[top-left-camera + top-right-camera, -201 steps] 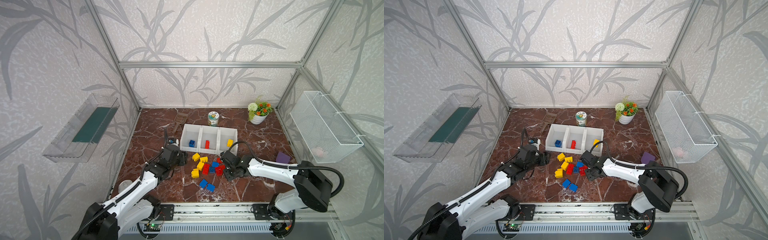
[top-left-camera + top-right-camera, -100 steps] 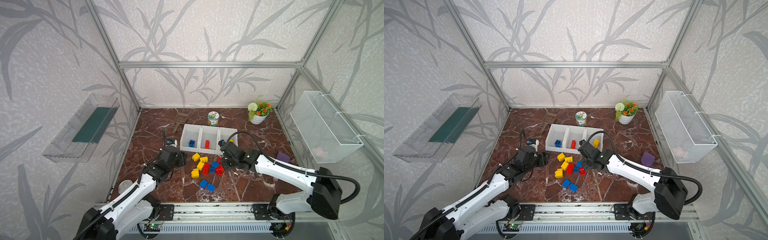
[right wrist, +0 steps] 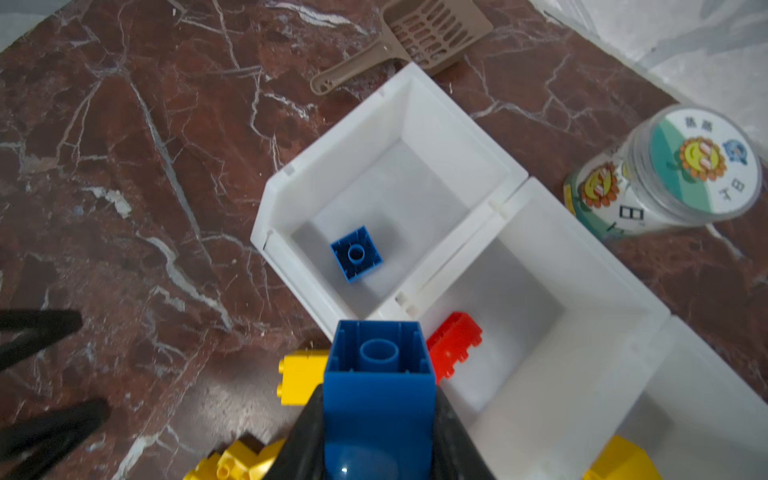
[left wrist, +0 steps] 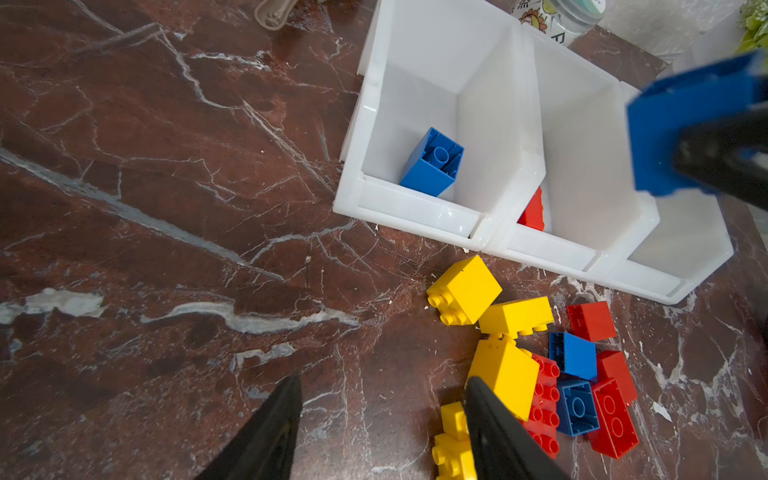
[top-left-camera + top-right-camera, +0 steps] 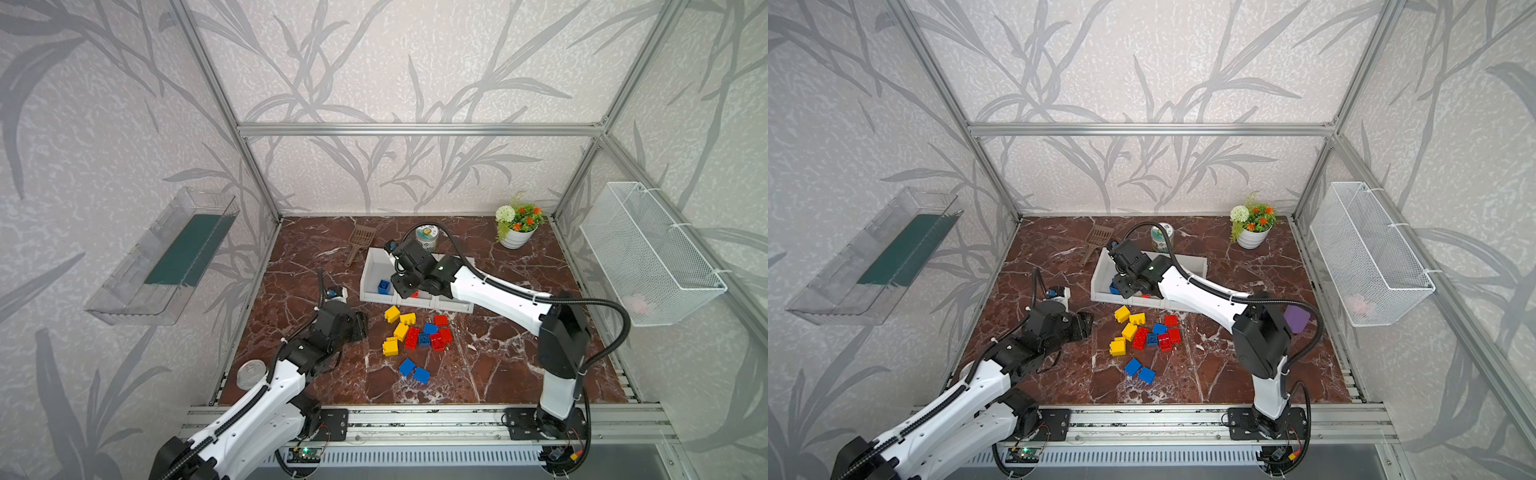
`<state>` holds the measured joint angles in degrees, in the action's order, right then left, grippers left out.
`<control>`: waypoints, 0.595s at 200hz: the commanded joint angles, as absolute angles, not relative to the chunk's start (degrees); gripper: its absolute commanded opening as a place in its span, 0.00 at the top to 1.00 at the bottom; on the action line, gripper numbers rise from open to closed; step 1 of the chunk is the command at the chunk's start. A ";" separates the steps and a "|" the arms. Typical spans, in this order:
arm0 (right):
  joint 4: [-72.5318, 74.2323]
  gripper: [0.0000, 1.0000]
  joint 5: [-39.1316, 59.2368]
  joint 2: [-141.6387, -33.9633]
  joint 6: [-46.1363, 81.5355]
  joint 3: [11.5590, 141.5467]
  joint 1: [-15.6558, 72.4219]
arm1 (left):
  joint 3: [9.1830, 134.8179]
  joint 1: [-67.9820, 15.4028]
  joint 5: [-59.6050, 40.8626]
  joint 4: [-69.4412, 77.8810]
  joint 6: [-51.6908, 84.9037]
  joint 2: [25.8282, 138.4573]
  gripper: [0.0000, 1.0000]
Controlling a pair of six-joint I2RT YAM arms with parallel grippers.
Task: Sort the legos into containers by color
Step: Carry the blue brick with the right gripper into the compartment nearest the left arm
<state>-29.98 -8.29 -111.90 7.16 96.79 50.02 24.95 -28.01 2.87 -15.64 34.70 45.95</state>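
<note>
My right gripper is shut on a blue lego, held hollow side out above the front wall between the left and middle containers. In a top view that gripper hangs over the bins. The left bin holds one blue brick. A red brick lies in the middle bin. Loose red, yellow and blue legos lie on the floor in front of the bins. My left gripper stands open and empty just left of the pile, one finger beside a yellow brick.
Two blue bricks lie apart, nearer the front rail. A brown scoop, a jar and a flower pot stand behind the bins. A purple spatula lies at right. A wire basket and clear tray hang on the side walls.
The right gripper has risen from the pile with the blue brick and moved back and left over the bins. The left arm has barely moved.
</note>
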 commanded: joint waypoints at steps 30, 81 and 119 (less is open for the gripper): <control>-32.33 0.68 -7.87 -124.31 5.84 110.73 48.10 | 23.16 -28.18 4.12 -18.41 37.06 41.61 0.35; -36.27 0.61 -8.51 -130.24 6.38 118.07 47.44 | 22.81 -28.13 4.23 -19.16 37.18 40.69 0.35; -36.63 0.45 -8.75 -129.51 6.56 117.69 47.27 | 22.75 -28.15 3.61 -18.62 37.28 41.04 0.35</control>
